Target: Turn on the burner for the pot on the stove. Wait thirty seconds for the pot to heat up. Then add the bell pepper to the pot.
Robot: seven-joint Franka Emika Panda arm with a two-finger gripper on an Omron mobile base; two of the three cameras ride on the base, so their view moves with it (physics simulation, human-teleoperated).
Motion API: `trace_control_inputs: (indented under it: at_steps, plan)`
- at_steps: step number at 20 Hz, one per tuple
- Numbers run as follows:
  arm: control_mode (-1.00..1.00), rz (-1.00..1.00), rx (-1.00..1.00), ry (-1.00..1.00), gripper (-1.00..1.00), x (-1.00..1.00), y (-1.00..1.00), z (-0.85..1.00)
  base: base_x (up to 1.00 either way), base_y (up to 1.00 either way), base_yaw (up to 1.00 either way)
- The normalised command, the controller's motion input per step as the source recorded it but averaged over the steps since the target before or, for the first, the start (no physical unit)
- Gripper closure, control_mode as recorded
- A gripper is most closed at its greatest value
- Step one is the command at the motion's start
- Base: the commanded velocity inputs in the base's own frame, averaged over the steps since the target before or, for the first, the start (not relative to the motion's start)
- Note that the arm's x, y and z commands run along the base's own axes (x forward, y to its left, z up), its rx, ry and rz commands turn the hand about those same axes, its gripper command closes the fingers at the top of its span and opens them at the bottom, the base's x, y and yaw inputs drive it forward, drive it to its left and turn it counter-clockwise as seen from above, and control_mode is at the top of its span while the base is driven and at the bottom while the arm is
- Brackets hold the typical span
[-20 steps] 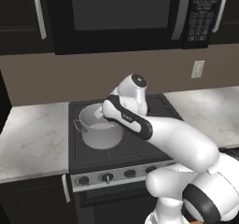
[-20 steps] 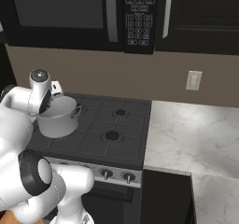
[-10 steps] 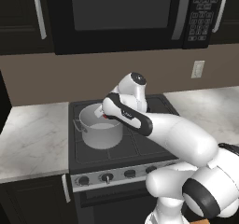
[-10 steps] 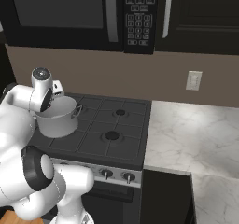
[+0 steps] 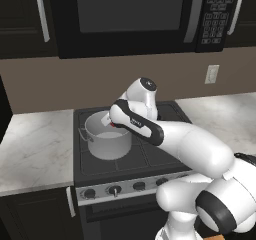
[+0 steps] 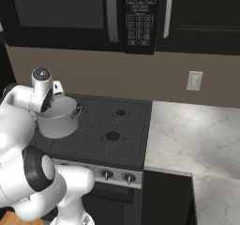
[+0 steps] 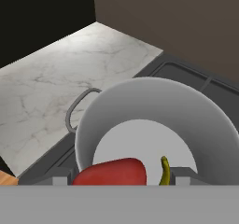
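- The black gas stove sits between two stretches of pale marbled tabletop, with a row of knobs on its silver front strip.
- Above it hangs a black microwave with a keypad at its right side; dark cabinets flank it.
- The back wall is brown, and a white wall outlet sits above the right tabletop.
- In the right base view the two right burners are bare under their grates.
- The silver-grey pot stands upright on the front left burner, lidless, with a loop handle toward the left tabletop.
- The white arm rises from the base, bends at a dark-banded elbow and reaches left over the stove, its wrist bent down above the pot's right rim.
- The claw points down into the pot's mouth, as the hand view shows.
- The red bell pepper, with its greenish stem to the right, sits between the finger tips above the pot's pale floor.
- The jaws stand partly apart with the pepper between them; it looks gripped, though the contact itself is hidden at the bottom edge of the hand view.
- In the left base view a sliver of red shows just under the wrist at the pot's rim.
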Motion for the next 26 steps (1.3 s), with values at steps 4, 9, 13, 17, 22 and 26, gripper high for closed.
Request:
trace_control_inputs:
  at_steps: [4,9,13,17,22,26]
  plan:
    - [-1.0,0.0,0.0,0.0,1.0,0.0,0.0,0.0,0.0,0.0,0.0]
    - [-1.0,0.0,0.0,0.0,1.0,0.0,0.0,0.0,0.0,0.0,0.0]
    - [-1.0,0.0,0.0,0.0,1.0,0.0,0.0,0.0,0.0,0.0,0.0]
    - [-1.0,0.0,0.0,0.0,1.0,0.0,0.0,0.0,0.0,0.0,0.0]
    - [-1.0,0.0,0.0,0.0,1.0,0.0,0.0,0.0,0.0,0.0,0.0]
    - [-1.0,0.0,0.0,0.0,1.0,0.0,0.0,0.0,0.0,0.0,0.0]
